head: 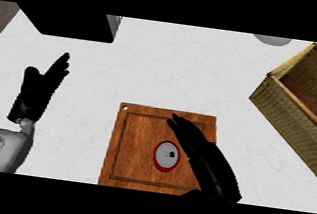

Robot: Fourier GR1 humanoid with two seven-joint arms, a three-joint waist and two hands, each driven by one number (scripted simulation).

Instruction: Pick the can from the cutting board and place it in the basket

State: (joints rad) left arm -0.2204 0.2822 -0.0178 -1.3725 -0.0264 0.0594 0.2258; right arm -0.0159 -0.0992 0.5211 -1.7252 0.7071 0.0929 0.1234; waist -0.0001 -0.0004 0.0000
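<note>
A: Where's the can (167, 155)?
B: On the cutting board (135, 141), just left of the right hand (209, 166), whose fingers lie straight and together.
A: The basket (293, 122)?
B: Up-right of that hand; its brown floor shows inside.

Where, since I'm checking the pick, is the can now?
Head view, lower centre: the can stands on the board, just left of the right hand, with the basket away at the upper right.
</note>
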